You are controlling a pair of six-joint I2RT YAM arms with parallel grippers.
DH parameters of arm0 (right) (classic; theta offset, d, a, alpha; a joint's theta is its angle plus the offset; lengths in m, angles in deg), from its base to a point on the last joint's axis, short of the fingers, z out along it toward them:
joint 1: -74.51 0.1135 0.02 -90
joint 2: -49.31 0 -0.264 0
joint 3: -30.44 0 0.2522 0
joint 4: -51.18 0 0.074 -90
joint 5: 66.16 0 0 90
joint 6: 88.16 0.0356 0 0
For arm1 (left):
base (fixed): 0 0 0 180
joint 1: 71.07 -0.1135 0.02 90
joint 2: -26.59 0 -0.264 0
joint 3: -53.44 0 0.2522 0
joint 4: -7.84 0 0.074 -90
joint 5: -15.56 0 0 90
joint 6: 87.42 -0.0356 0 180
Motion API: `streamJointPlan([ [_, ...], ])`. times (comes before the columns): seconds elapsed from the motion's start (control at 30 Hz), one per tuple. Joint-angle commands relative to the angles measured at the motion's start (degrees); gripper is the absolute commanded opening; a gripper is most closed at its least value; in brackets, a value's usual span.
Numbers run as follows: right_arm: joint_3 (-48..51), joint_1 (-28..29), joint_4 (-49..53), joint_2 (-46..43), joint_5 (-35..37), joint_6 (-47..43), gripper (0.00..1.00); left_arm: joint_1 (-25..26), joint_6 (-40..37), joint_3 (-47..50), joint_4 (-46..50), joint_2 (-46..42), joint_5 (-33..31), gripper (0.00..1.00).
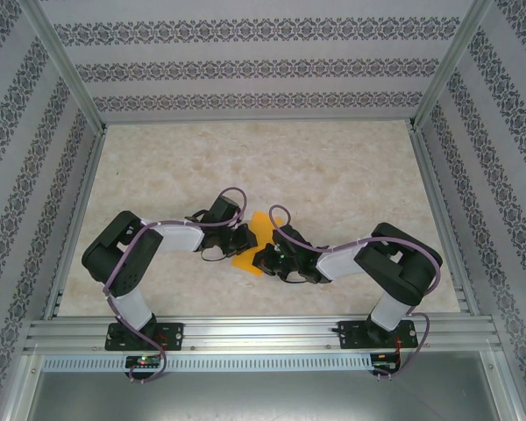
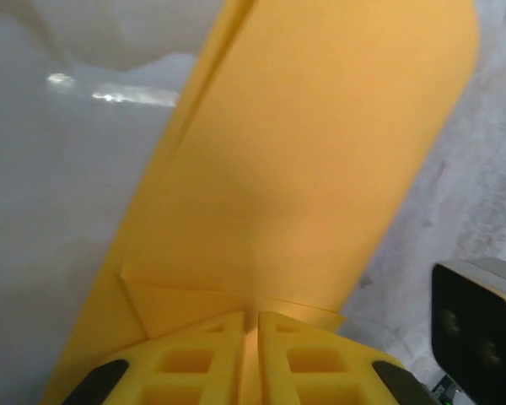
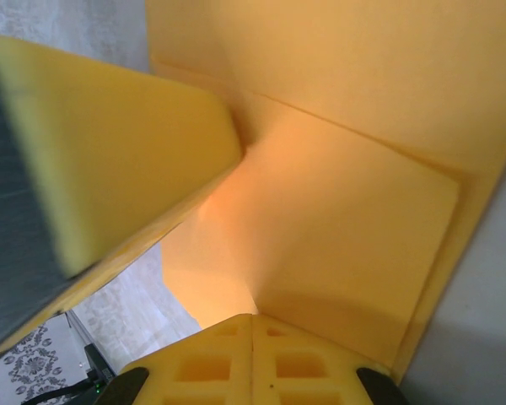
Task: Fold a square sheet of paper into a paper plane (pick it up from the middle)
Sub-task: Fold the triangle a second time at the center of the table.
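The square sheet of paper (image 1: 256,230) is orange-yellow, folded over on itself with creases, and lying on the table under both grippers near the table's middle front. My left gripper (image 1: 243,239) is part open over it and my right gripper (image 1: 267,257) grips its lower right edge. In the left wrist view the yellow jaws (image 2: 253,325) stand almost together with the paper (image 2: 304,169) seen through the thin slit; a folded flap lies just above them. In the right wrist view the right gripper (image 3: 253,325) is shut on the paper (image 3: 346,219), and a left finger (image 3: 110,143) crosses the upper left.
The marble-patterned table (image 1: 351,175) is boxed in by an aluminium frame (image 1: 70,228) and patterned walls. A rail (image 1: 263,333) carries both arm bases at the near edge. A grey and black part of the right arm (image 2: 476,329) sits close beside the left jaws.
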Motion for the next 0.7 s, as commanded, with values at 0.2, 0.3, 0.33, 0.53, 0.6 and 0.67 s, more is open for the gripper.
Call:
streamJointPlan([
  [0.2, 2.8, 0.8, 8.7, 1.9, 1.8, -1.1, 0.01, -1.9, -1.6, -0.3, -1.3, 1.4, -4.1, 0.15],
  [0.3, 3.1, 0.9, 8.6, 2.0, 1.5, -1.2, 0.0, -2.8, -2.5, -1.4, -0.7, 1.6, -4.3, 0.16],
  [0.33, 3.1, 0.9, 8.6, 1.9, 1.3, -1.2, 0.0, -3.1, -2.7, -1.8, -0.7, 1.9, -4.2, 0.16],
  [0.53, 2.9, 0.9, 8.9, 2.0, 0.8, -1.6, 0.0, -4.6, -3.9, -3.8, 1.2, 2.8, -5.6, 0.17],
  [0.6, 2.7, 0.9, 8.8, 2.1, 0.8, -1.5, 0.0, -5.2, -4.0, -3.9, 1.1, 3.4, -5.5, 0.17],
  [0.67, 2.4, 0.9, 8.9, 2.2, 0.5, -1.8, 0.0, -5.6, -4.7, -4.9, 2.7, 4.3, -5.4, 0.17],
])
